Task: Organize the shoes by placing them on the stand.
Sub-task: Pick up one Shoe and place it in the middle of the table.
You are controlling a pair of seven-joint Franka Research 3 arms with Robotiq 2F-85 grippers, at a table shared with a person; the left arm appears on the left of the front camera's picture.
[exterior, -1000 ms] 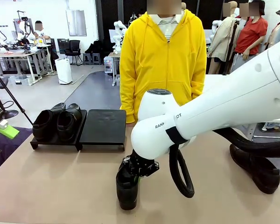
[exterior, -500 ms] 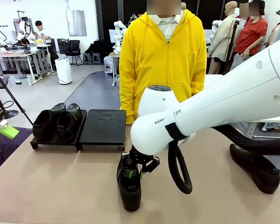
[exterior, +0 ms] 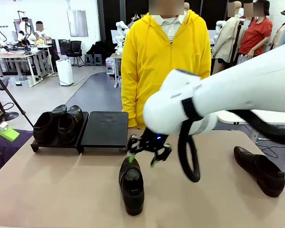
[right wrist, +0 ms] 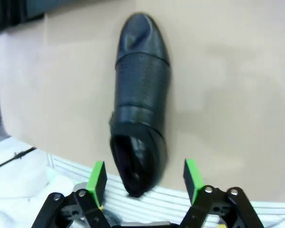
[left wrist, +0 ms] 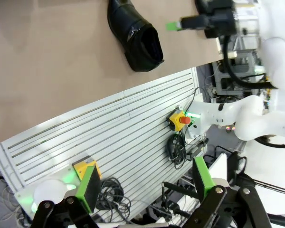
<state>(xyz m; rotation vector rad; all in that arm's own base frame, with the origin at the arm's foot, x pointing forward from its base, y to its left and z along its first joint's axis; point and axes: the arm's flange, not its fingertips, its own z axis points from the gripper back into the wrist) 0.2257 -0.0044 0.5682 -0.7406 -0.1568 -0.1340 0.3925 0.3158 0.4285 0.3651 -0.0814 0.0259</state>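
You face a bright, evenly lit hall. Beyond the tan desk [exterior: 52,190], a grey floor [exterior: 88,92] runs to a white wall [exterior: 52,14] at the far left, with a pale panel [exterior: 77,23] hung on it. Dark wall sections [exterior: 111,14] stand at the far middle. Far left you see work desks [exterior: 16,57], a black office chair [exterior: 76,49] and a white floor unit [exterior: 65,72]. A purple mat [exterior: 4,145] lies near left.

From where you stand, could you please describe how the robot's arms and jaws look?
The white, rounded right arm carries a black band and a looping black cable. Left and right jaws alike are black linkages tipped with green pads.
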